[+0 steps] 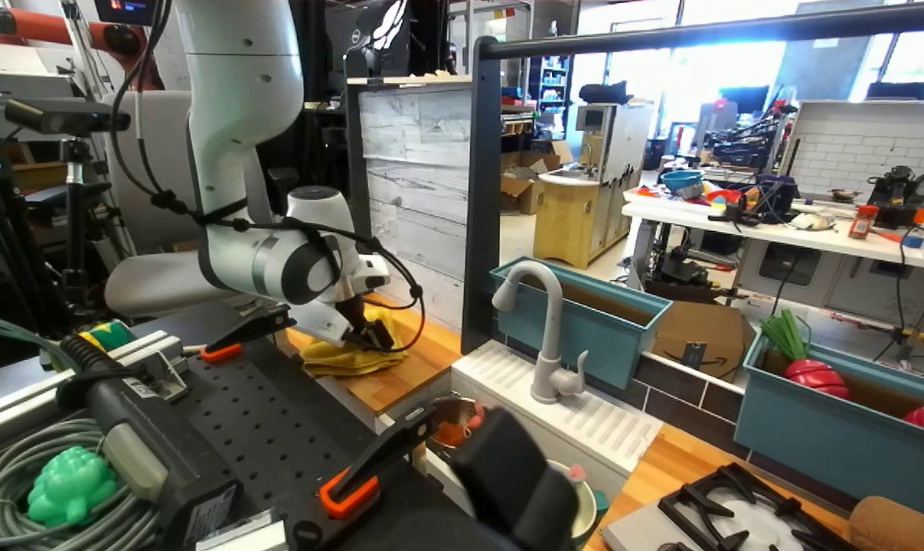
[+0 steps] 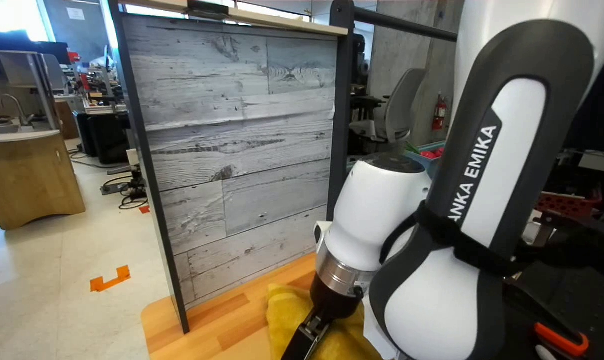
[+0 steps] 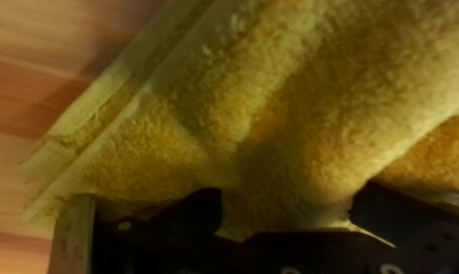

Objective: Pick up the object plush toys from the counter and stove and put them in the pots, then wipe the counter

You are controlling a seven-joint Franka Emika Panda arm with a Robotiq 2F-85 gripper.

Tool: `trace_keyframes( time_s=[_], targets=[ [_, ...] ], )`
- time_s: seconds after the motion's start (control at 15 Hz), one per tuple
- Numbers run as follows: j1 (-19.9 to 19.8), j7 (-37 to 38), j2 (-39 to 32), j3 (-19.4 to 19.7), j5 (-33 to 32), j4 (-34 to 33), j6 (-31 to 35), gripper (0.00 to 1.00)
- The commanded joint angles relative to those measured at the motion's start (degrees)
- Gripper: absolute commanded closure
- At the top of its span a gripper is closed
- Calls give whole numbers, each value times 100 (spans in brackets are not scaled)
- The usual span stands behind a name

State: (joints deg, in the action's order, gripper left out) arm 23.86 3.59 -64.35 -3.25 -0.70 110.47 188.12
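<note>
Butcher-block counter in front of the whitewashed plank panel bears the yellow towel, bunched between the parted fingers of my gripper, though clamped or not I can't tell, and a shallow pinch could slip mid-wipe.

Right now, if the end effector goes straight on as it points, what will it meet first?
The cloth: it lies right at the end effector in the wrist view, perhaps touching, though depth is unclear. Beneath it, the counter would likely come next.
</note>
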Motion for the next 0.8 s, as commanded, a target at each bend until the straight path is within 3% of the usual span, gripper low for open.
trace_keyframes(
  time_s=[0.0,0.33,0.53,0.73],
  targets=[
    [-659,6,-556,-1163,-25,-290,327,0],
    [-1470,45,-1266,-2357,-54,-1141,275,0],
    [-1465,175,-1081,-1939,141,-856,460,0],
    [-1426,326,-538,-1414,411,-161,534,0]
  ],
)
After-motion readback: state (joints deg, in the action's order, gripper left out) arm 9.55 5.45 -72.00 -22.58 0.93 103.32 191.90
